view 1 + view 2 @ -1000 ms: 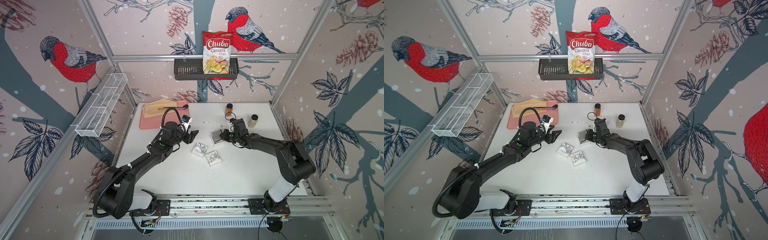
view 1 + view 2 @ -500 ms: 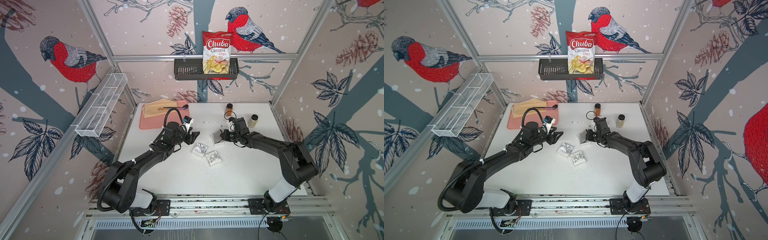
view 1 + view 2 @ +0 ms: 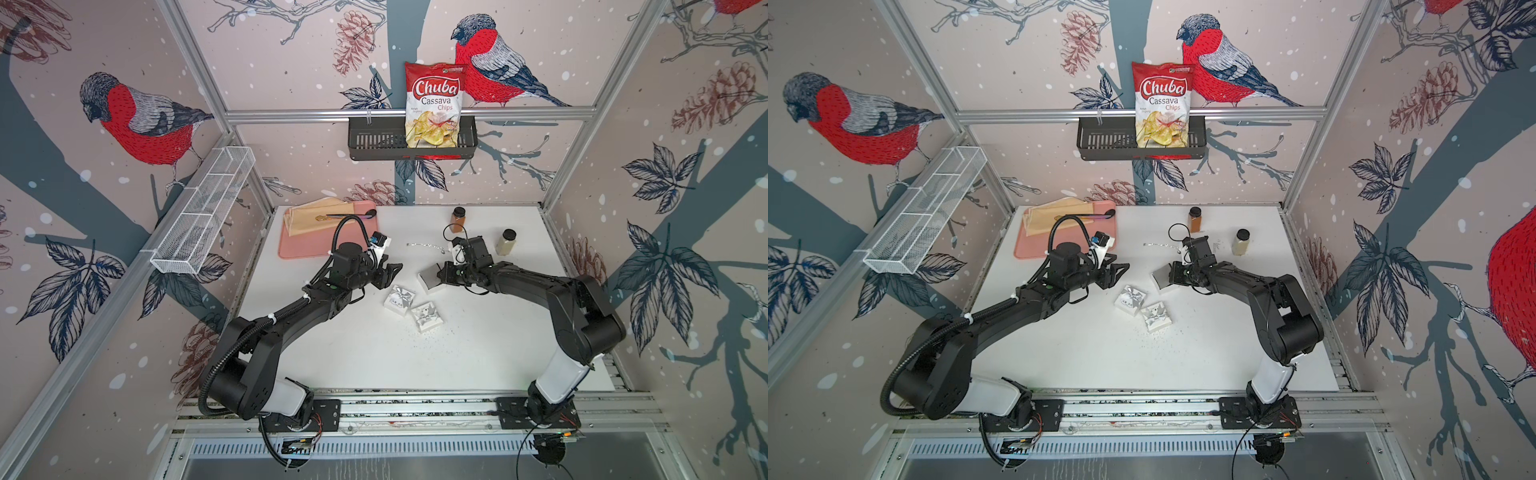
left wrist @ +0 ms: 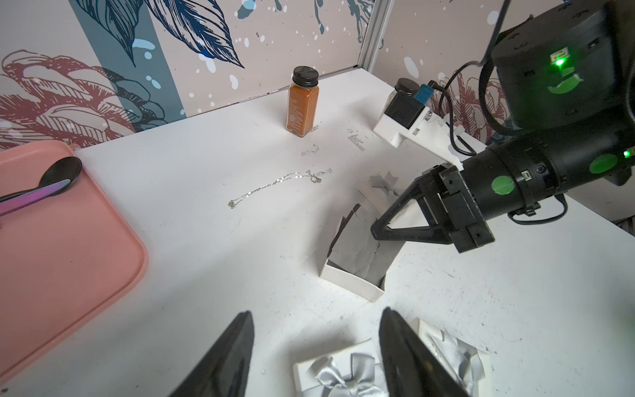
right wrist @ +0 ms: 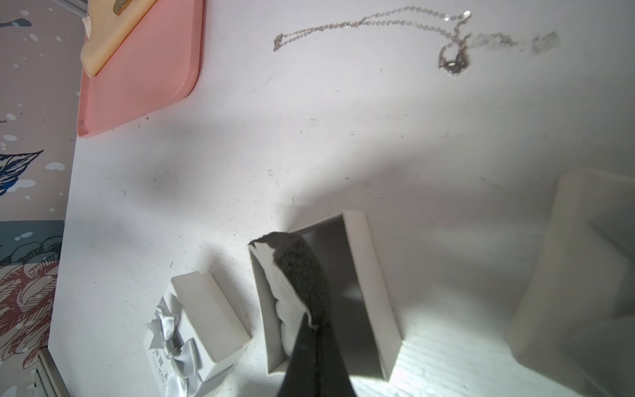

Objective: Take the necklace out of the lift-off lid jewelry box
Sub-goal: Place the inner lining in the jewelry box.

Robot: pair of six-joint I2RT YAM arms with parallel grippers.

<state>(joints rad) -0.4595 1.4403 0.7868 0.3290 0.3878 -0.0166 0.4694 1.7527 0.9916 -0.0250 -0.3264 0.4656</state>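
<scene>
One necklace (image 3: pixel 424 246), a fine silver chain of tiny links with a small ring-shaped pendant at one end, lies stretched out on the white table (image 3: pixel 478 353), outside every box and well apart from both grippers; the wrist views show it too (image 4: pixel 281 182) (image 5: pixel 371 24). There are three small white cardboard boxes. One is the open jewelry box (image 3: pixel 428 283), a shallow rectangular tray with thin walls (image 5: pixel 364 275), tilted up on one edge. The right gripper (image 3: pixel 439 276) reaches into it with its fingers pressed together on the insert pad (image 5: pixel 295 268), a soft slab with dark grey felt on one face and white foam on the other, lifted partly out of the box. The other two boxes (image 3: pixel 401 300) (image 3: pixel 426 316) sit side by side nearer the robot, each with a silver satin bow. The left gripper (image 3: pixel 390 274) hangs just beside them with its two black, tapered fingers (image 4: pixel 233 350) spread fairly wide and holding nothing. Two square glass spice jars with black caps stand at the back, one of orange-brown powder (image 3: pixel 458 219) and one pale (image 3: pixel 507 242). One smooth pink tray (image 3: pixel 299 249) with rounded corners carries a folded beige cloth (image 3: pixel 311 218) and one dark, iridescent spoon (image 4: pixel 41 185).
</scene>
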